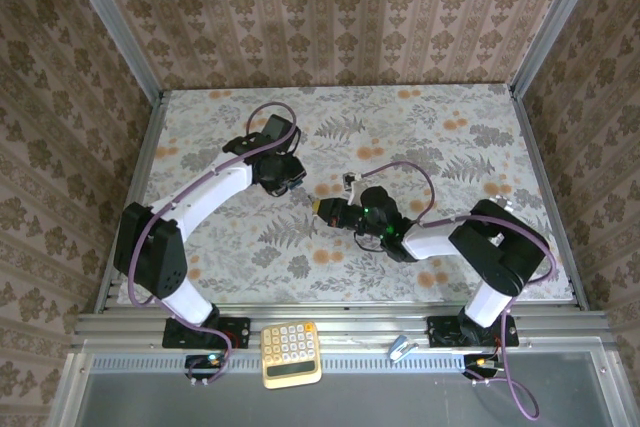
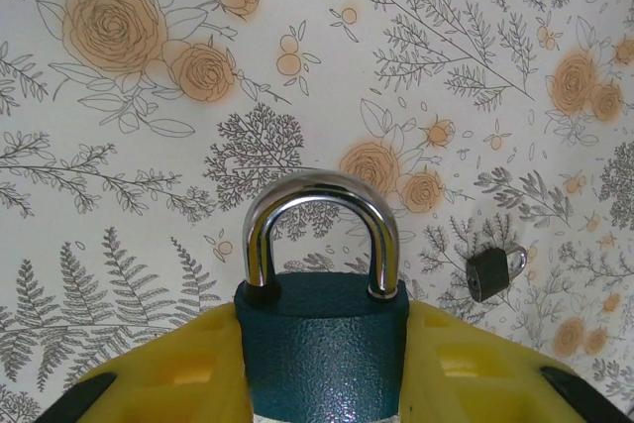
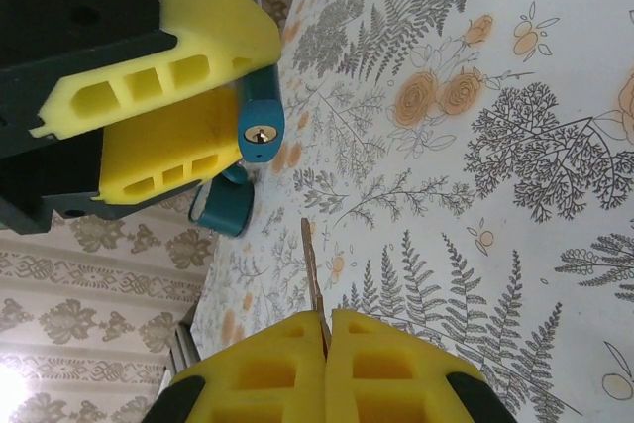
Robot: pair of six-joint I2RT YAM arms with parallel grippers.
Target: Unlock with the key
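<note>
Evidently thin, the key (image 3: pixel 309 269); blade perhaps coppery.

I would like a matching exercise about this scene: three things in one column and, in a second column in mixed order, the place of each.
Things:
1. padlock
2. key
3. calculator

Places:
A. on the metal rail at the near edge
B. gripped in the left claw
C. pinched in the right claw, blade sticking out

Pairs: 1-B, 2-C, 3-A
</note>
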